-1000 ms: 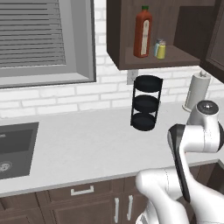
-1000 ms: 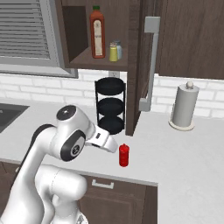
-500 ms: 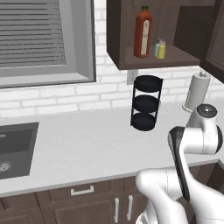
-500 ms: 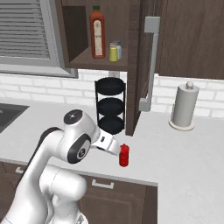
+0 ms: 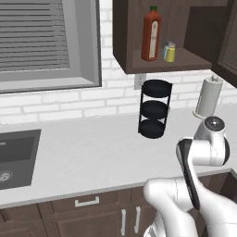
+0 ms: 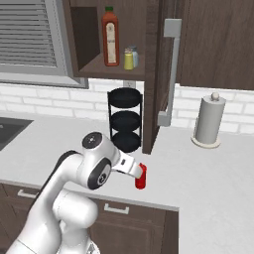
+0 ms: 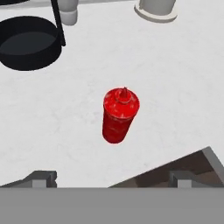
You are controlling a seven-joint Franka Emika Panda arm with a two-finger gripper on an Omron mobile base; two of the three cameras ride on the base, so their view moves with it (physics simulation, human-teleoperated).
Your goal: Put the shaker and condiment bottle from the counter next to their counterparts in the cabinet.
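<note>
Hand [image 6: 140, 173] lowered toward glossy red condiment bottle [image 7: 120, 114], finger spread possibly apart, unclear

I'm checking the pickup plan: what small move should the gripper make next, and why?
Probably lower straight toward the condiment bottle. It stands upright on the counter, centred ahead of the hand and ungrasped, while the shaker already sits in the cabinet.

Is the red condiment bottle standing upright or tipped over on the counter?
Upright. The condiment bottle stands on its base on the counter, narrow tip pointing up toward the hand camera; the right base view also shows it vertical.
</note>
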